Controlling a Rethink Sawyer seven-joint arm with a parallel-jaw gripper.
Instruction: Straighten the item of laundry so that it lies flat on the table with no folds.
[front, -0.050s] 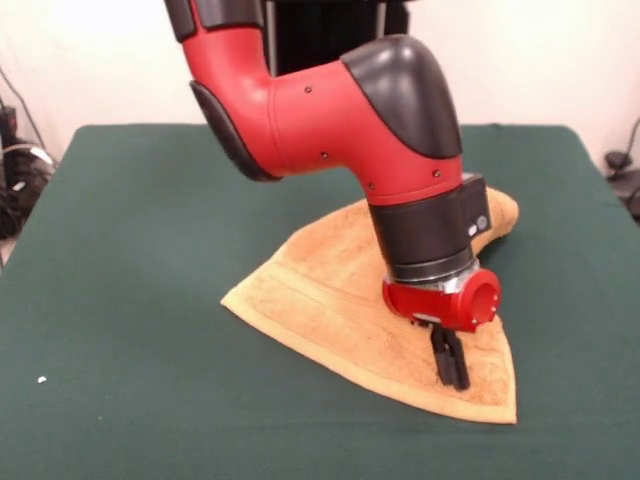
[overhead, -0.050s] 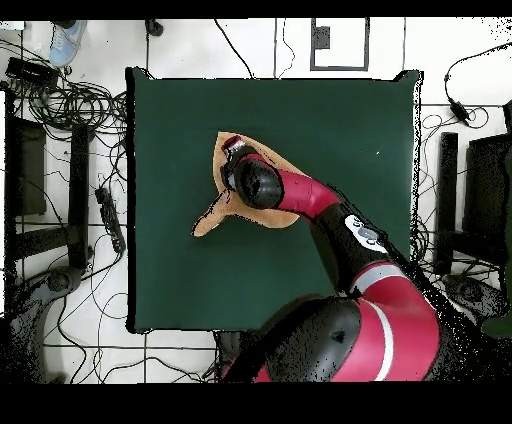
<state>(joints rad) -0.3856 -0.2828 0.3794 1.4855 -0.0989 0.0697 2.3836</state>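
Our gripper (front, -0.050s: 452, 372) is pinched shut, tips down on the towel (front, -0.050s: 330, 300) near its front corner. We see the towel on the table (front, -0.050s: 130, 250) still folded into a pointy shape. If we drag without a good pinch, it could slip or bunch up more.

One camera faces the arm (front, -0.050s: 330, 120) closely across the table (front, -0.050s: 120, 300) — another looks straight down.
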